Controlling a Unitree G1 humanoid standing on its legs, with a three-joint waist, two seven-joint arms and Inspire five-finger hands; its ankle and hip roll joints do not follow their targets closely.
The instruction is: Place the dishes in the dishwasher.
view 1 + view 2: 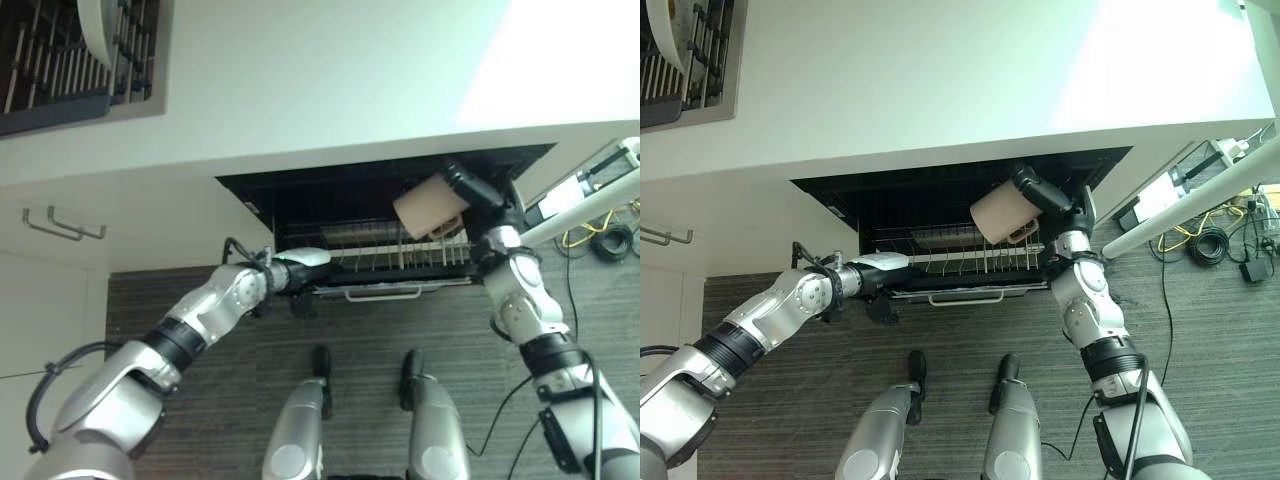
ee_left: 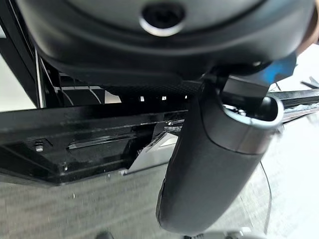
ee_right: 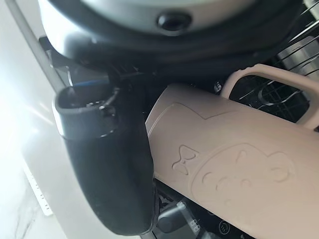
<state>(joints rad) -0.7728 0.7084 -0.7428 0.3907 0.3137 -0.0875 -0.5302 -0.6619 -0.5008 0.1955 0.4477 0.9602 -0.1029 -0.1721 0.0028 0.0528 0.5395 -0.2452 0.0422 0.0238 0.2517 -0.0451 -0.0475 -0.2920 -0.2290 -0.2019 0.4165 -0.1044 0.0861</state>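
Carrying a beige plastic mug (image 1: 430, 207) with a looped handle and embossed bow pattern, the right hand (image 1: 478, 190) curls round it, tilted, above the right end of the silvery wire dishwasher rack (image 1: 380, 255). Loading step is under way, likely; next move calls for lowering the mug between the tines. Left hand (image 1: 300, 268) moves at the rack's front left edge; finger state cannot be told.

Head stereo pair down over the shared dishwasher rack (image 1: 375, 255) — wrist cameras close, facing probably rackward.
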